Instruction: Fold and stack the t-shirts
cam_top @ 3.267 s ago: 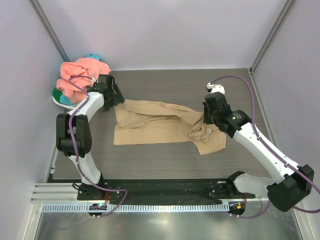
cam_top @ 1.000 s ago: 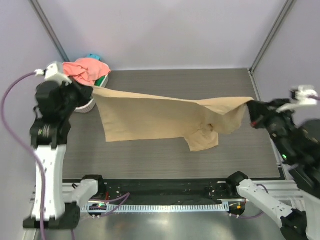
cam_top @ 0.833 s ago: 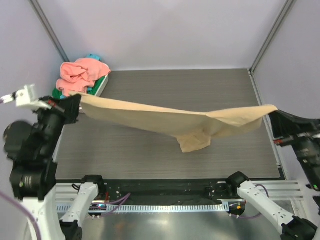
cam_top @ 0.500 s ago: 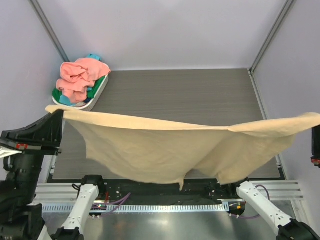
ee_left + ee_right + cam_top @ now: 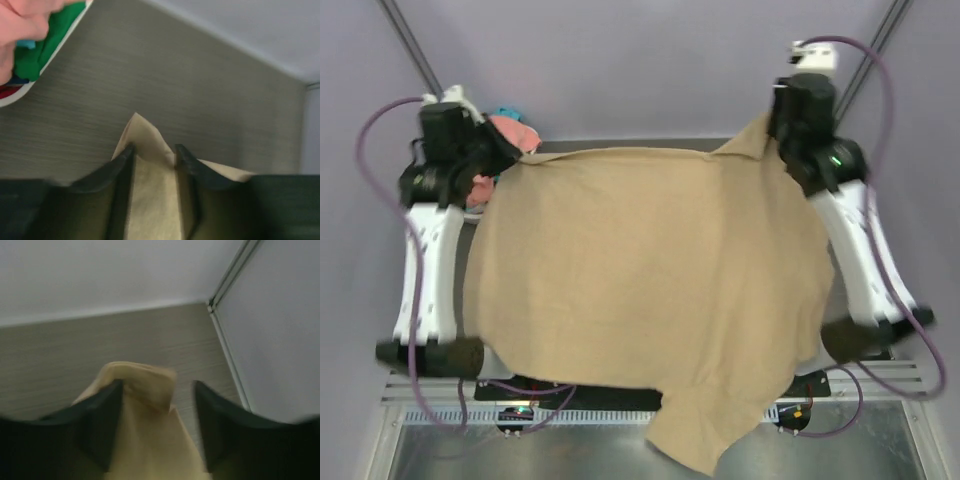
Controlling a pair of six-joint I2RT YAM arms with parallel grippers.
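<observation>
We have swung the tan t-shirt (image 5: 650, 300) far over the desk (image 5: 60, 345) since before; left claw (image 5: 154, 149) and right claw (image 5: 157, 385) are each letting go of a far corner, far edge running left-right, sleeve trailing near.

We see a dark table (image 5: 200, 100) with a fine wood grain filling most of the left wrist view. In the upper left of that view, the thin white rim of a basket (image 5: 10, 99) lies on it. A pale lilac back wall (image 5: 640, 70) closes the top of the overhead view, with a dark metal post (image 5: 405, 35) slanting in its upper left corner. Along the bottom edge runs a perforated rail (image 5: 590, 415), and below it we make out a dull sheet of metal (image 5: 520, 455).
</observation>
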